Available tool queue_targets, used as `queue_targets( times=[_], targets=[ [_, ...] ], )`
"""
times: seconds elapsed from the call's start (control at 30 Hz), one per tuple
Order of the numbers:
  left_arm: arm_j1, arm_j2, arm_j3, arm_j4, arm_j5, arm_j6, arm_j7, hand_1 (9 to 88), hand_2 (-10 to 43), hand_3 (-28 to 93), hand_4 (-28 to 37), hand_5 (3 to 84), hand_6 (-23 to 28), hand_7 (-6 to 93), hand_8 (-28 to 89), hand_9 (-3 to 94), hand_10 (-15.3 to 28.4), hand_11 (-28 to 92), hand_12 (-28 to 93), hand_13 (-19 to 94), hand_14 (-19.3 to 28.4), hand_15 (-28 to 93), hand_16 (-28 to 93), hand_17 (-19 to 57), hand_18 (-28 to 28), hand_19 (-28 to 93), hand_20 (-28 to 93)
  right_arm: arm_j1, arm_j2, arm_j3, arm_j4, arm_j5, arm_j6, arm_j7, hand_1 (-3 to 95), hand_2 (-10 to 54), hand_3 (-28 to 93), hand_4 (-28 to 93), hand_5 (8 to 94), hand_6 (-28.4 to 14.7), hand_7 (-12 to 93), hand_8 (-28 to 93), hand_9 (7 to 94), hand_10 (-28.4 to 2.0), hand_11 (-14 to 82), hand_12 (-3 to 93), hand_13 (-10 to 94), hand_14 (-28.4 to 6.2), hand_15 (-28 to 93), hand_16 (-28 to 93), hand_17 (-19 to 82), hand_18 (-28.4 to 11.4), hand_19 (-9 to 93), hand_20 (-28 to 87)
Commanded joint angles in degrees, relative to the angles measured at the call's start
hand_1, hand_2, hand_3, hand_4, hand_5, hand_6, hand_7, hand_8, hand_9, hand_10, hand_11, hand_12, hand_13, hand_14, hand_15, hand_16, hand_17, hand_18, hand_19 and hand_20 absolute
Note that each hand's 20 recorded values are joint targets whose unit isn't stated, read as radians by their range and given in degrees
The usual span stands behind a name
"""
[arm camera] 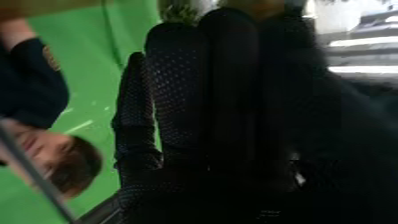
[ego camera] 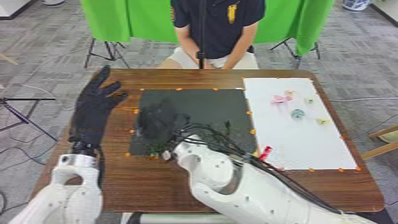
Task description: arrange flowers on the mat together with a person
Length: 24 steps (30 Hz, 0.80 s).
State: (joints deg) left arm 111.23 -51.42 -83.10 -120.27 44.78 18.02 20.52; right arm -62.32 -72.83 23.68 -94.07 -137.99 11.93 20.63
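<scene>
Roughly, looks part-done; pink flowers, a teal bloom and a small yellow flower lie apart on the white rectangular mat; green sprigs sit by the black mat's near edge, probably left to place; can't tell which mat is the target; right hand closed, fingers curled, over the black mat; left hand open beside it; loose black cables on the right arm hang over that mat, could snag stems; brown wooden surface underneath.
</scene>
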Motion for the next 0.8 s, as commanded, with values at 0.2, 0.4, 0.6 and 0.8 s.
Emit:
queue_targets(
  times=[0.2,0.4,0.6,0.8],
  targets=[
    [-4.60,-1.73,1.58,1.51,1.51,-2.80,-2.87,23.3,6.4,79,-28.2,28.7,0.9,13.5,-12,33.0,16.0,21,7,28,24.9,48,-9,-7.7,22.8,46,22,0.85,-2.35,0.33,3.19,-7.41,-6.41,0.92,52.0,-9.5,61,-28,79.4,6.8,18,-3,82.8,-7.3,35.1,29.4,75,-6.0,59,22,21,-18.0,70,20],
    [-4.16,-0.97,1.66,1.37,0.89,-2.20,-2.62,23.3,6.4,79,-28.3,28.7,1.0,13.4,-12,33.0,15.9,21,7,28,25.0,48,-9,-7.9,22.8,47,20,-0.04,-2.54,1.42,2.97,-8.78,-8.78,-0.09,48.6,-9.5,61,-28,72.7,7.1,18,-6,79.1,-8.3,38.8,26.9,72,-6.6,61,21,20,-18.7,69,21],
    [-3.99,-1.11,1.63,1.43,0.95,-2.43,-3.12,23.4,6.4,79,-28.3,28.8,1.0,13.5,-12,33.0,15.9,21,7,27,25.0,48,-9,-7.9,22.8,47,19,-0.73,-3.13,2.30,2.48,-8.81,-9.33,-0.47,44.7,-9.5,65,-28,69.6,6.9,18,-8,77.2,-9.0,42.0,23.7,70,-7.2,62,21,19,-19.0,69,22],
    [-3.92,-1.49,1.34,1.47,1.30,-2.75,-3.60,23.5,6.5,79,-28.3,28.8,1.2,13.5,-12,32.9,15.9,21,7,28,24.9,48,-9,-7.9,22.8,48,19,-0.62,-3.36,2.11,2.42,-9.20,-9.51,-0.12,42.8,-9.5,67,-28,68.9,7.0,18,-11,76.5,-9.1,43.6,21.7,70,-7.3,63,20,19,-19.3,68,22]
  ],
)
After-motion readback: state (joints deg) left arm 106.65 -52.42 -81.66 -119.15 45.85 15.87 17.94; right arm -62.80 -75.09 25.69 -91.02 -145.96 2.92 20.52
